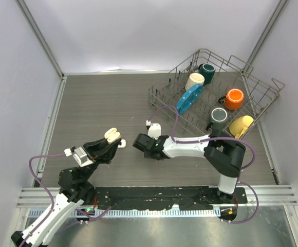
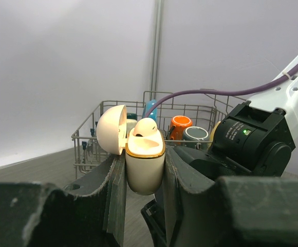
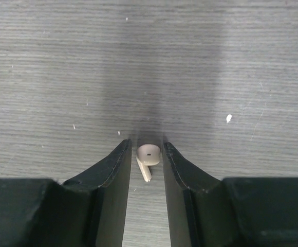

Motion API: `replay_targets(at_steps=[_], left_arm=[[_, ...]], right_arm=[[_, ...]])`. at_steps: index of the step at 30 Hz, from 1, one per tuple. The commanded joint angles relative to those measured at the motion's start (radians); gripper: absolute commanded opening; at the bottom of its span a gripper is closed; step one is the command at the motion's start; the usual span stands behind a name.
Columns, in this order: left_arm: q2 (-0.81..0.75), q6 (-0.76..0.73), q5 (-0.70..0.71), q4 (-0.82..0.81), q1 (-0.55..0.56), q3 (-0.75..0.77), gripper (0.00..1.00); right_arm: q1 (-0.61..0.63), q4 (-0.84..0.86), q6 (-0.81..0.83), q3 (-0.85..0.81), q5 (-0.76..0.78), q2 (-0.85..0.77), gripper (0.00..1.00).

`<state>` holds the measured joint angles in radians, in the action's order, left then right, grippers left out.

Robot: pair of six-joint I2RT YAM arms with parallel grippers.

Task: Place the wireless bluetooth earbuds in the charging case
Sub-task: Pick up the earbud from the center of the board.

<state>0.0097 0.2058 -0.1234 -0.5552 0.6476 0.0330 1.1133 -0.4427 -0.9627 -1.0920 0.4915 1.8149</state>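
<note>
Left gripper is clamped on the peach charging case, holding it upright, off the table and clear of it. Its fingers press both sides of the case body. The lid is hinged open to the left. One peach earbud, the seated earbud, sits in the case with its head poking above the rim. I can't see from this angle what is in the other slot.

From the top camera, the case sits left of centre, at the tip of the left arm. Right gripper is just to its right, low over the table and pointing toward the case.

Right wrist view: the loose earbud, also peach, lies between the right fingers with its stem angled back toward the camera. The jaws are narrow and flank it closely. There looks to be a sliver of gap on each side, so I can't tell if it's actually pinched or if it's resting on the wood.

A small white object sits just beyond the right gripper, possibly a second case, but it's too small to confirm.

The dish rack is at back right, close to the right gripper but well away from the left. It holds an orange mug, a teal mug and other crockery.
</note>
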Motion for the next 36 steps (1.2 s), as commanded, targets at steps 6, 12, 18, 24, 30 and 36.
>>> replay_targets(at_steps=[6, 12, 18, 24, 30, 36], left_arm=[[-0.051, 0.004, 0.013, -0.006, 0.000, -0.044, 0.00], [-0.051, 0.001, 0.016, -0.006, 0.000, -0.044, 0.00], [-0.051, 0.006, 0.016, -0.005, 0.000, -0.045, 0.00], [-0.051, 0.006, 0.014, -0.003, 0.000, -0.045, 0.00], [-0.051, 0.007, 0.014, -0.005, 0.000, -0.045, 0.00], [-0.051, 0.011, 0.014, -0.003, 0.000, -0.045, 0.00]], right_arm=[[-0.040, -0.025, 0.045, 0.024, -0.016, 0.069, 0.32], [-0.041, -0.022, 0.041, 0.030, -0.042, 0.040, 0.33], [-0.036, -0.025, -0.005, 0.050, -0.056, 0.008, 0.43], [-0.024, -0.047, -0.044, 0.055, -0.041, -0.002, 0.44], [-0.006, -0.062, -0.060, 0.049, -0.028, -0.008, 0.44], [0.000, -0.091, -0.068, 0.040, -0.004, -0.028, 0.42]])
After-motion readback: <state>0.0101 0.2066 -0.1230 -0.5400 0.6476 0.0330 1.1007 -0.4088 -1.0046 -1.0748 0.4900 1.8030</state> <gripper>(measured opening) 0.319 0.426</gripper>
